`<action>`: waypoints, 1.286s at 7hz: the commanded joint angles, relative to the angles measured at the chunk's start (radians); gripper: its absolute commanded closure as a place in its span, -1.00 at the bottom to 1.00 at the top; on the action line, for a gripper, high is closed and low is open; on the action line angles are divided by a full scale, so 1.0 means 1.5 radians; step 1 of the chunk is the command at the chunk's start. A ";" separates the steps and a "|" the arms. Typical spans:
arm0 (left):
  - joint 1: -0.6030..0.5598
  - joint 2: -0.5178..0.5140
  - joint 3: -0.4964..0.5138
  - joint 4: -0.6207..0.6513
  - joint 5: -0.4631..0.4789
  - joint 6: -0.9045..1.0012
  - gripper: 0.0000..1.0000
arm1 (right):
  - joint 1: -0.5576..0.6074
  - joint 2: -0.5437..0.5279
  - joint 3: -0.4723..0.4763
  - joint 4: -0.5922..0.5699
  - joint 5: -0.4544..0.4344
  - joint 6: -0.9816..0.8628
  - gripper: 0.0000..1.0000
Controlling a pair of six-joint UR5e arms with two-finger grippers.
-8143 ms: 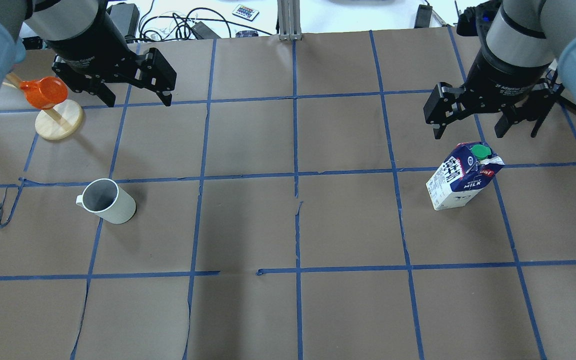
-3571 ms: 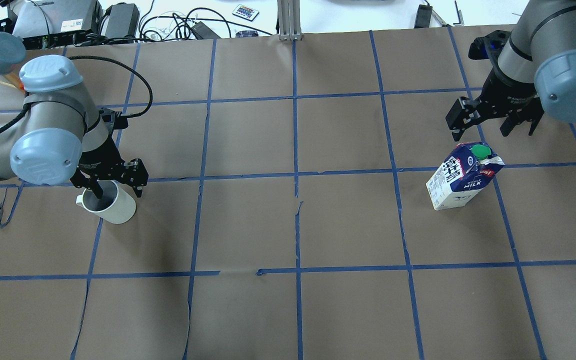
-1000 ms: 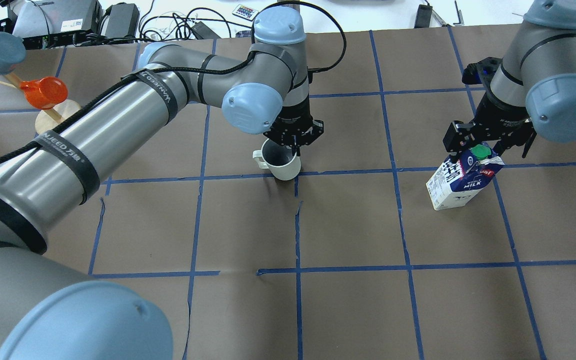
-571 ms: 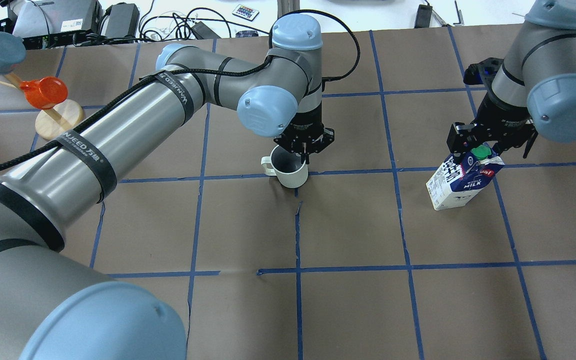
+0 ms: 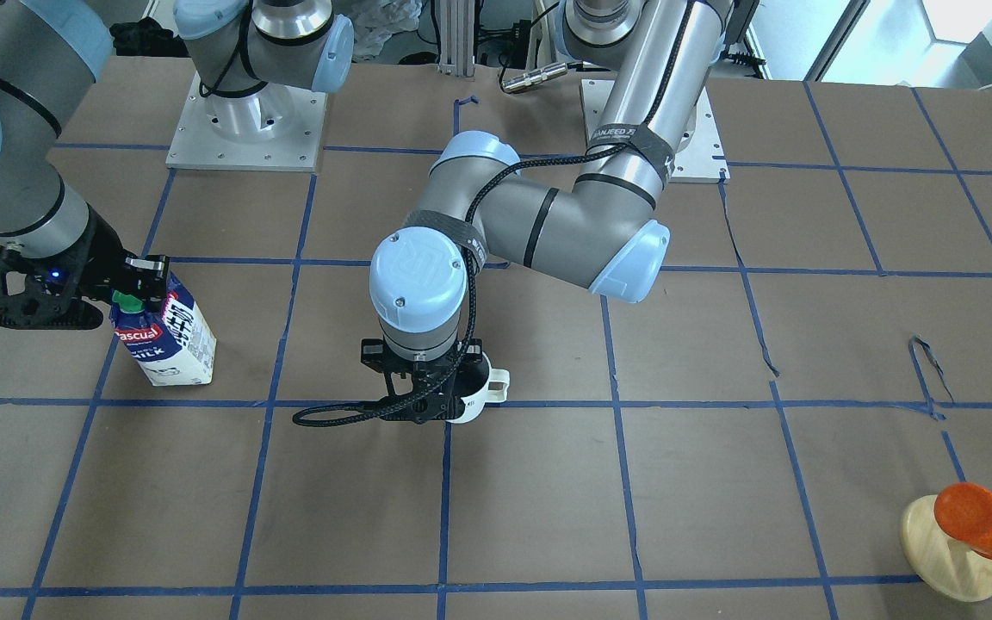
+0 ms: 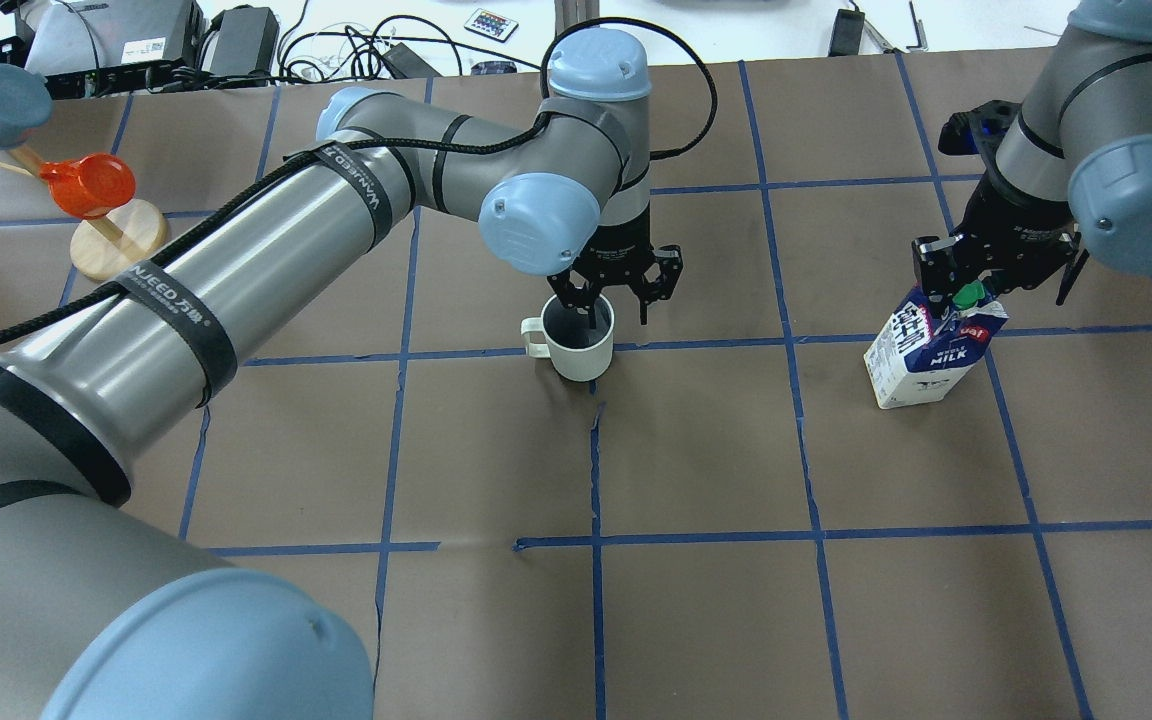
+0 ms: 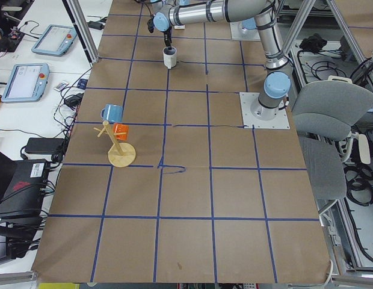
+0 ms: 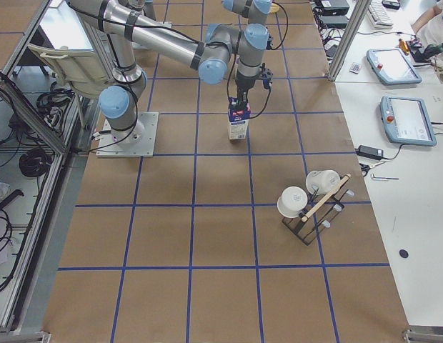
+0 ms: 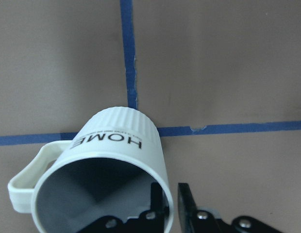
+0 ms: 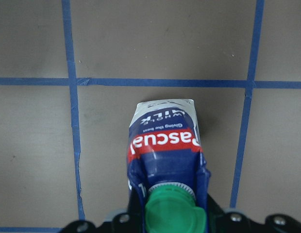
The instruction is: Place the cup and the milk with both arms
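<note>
**Cup.** The cup (image 6: 581, 348) stands upright near the middle of the table (image 6: 736, 450). Its base lies over a crossing of the blue tape lines (image 6: 716, 343), and its handle (image 6: 533, 338) points to the robot's left. The grey interior is visible from above.

**Left tool.** The left tool (image 6: 614, 312) hangs over the cup and straddles its rim, with one finger inside and the other outside. In the wrist view the fingers (image 9: 185, 199) are only slightly parted. A thin strip of table shows between the outer finger and the cup wall, so the tool is not pinching the cup.

**Milk.** The milk (image 6: 921, 365) is on the robot's right side of the table, well apart from the cup and beside a tape line. Its green cap (image 6: 966, 295) faces up. Whether its base rests fully on the table cannot be told.

**Right tool.** The right tool (image 6: 958, 295) is closed on the carton's gable top, with a finger pressed to each side by the cap.

**Surroundings.** An orange cup (image 6: 86, 185) hangs on a wooden stand (image 6: 121, 245) at the far left corner of the table.
</note>
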 commanded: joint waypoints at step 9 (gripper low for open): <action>0.243 0.347 -0.133 -0.118 0.099 0.279 -1.00 | 0.264 0.141 -0.184 -0.011 0.096 0.368 0.47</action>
